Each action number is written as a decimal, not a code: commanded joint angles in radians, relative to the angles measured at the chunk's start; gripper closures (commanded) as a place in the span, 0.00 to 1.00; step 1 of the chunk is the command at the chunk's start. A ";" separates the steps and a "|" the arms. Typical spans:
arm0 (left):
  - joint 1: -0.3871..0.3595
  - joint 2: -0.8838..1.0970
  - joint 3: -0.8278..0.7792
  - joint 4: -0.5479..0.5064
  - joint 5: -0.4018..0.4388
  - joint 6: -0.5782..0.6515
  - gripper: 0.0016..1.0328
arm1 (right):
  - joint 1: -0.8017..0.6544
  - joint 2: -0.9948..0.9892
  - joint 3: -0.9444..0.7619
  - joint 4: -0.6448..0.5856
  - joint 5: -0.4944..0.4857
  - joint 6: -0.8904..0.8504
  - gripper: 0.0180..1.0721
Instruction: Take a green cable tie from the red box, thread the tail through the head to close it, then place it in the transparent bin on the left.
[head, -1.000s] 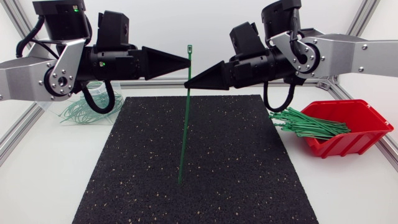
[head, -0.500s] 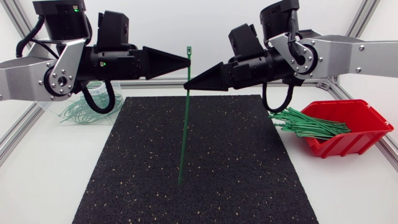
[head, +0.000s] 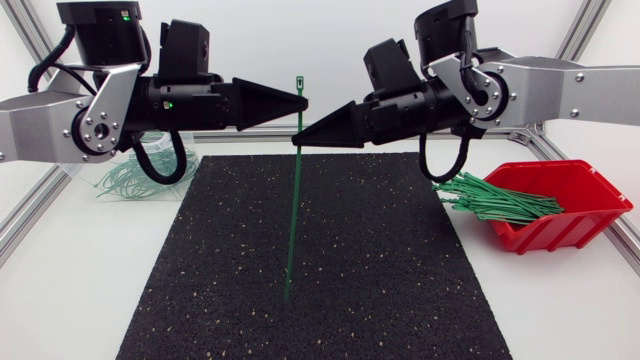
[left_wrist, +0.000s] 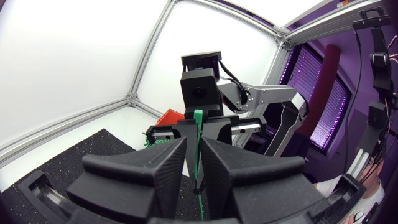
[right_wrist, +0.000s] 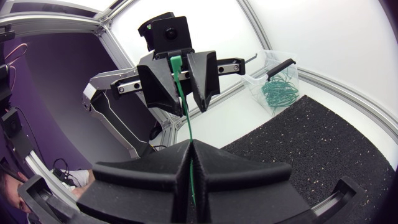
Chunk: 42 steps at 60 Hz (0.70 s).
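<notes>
green cable tie (head: 293, 200) hanging upright in the air over the black mat (head: 400, 260), head pointing up, tail down | tie and right gripper shifted slightly left versus a second ago | right gripper (head: 297, 139) jaws clamping the strap below the head | left gripper (head: 303, 100) jaws standing apart, strap passing between them near the head

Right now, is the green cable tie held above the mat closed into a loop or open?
Open: the cable tie hangs straight, tail free, head unthreaded above the right gripper.

No legible text, labels, brands or nos. (head + both wrist views alike)
</notes>
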 joint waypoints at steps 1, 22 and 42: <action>-0.006 0.002 0.007 -0.005 -0.004 0.017 0.81 | 0.006 0.010 -0.013 0.009 -0.012 0.016 0.95; 0.000 -0.007 0.005 -0.009 -0.005 0.025 0.82 | 0.000 0.004 -0.024 0.013 -0.010 0.014 0.95; 0.008 -0.017 0.005 -0.013 -0.007 0.028 0.82 | -0.002 0.001 -0.035 0.021 -0.007 0.014 0.95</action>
